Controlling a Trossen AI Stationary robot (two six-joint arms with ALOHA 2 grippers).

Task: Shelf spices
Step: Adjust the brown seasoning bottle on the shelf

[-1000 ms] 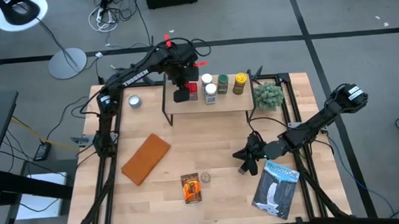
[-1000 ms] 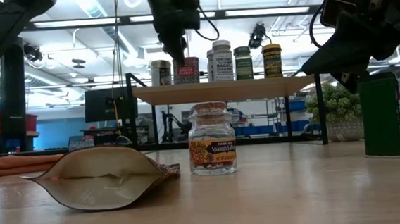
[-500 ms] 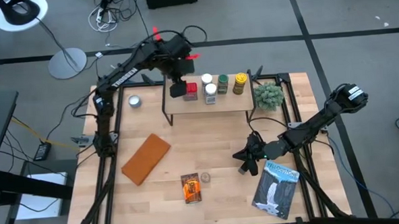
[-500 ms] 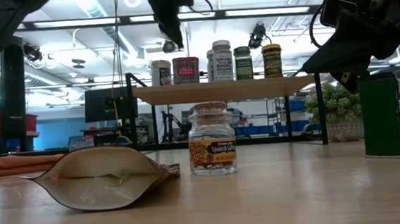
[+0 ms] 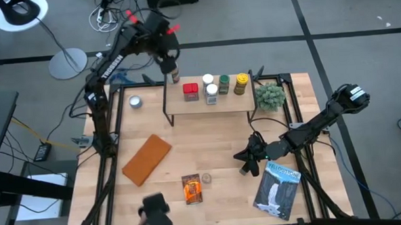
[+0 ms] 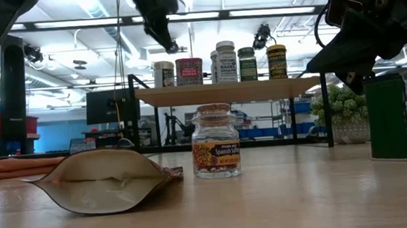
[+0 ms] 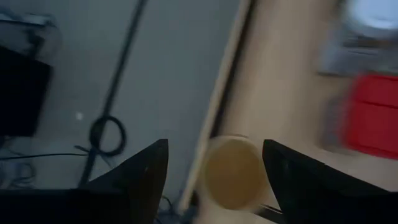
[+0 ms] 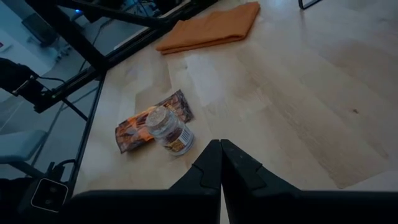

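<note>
left gripper (image 5: 172, 67) above shelf (image 5: 210, 105) left back corner, fingers apart, empty, over tan jar (image 7: 231, 172). red tin (image 5: 191, 91) and four more jars on shelf. right gripper (image 5: 245, 166) fingers together near table right edge. glass jar (image 6: 215, 150) and packet (image 5: 191, 188) at table front edge.

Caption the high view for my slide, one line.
Left gripper open above the shelf's left end, six spices on top; jar and packet remain on the table; right gripper waits, shut.
</note>
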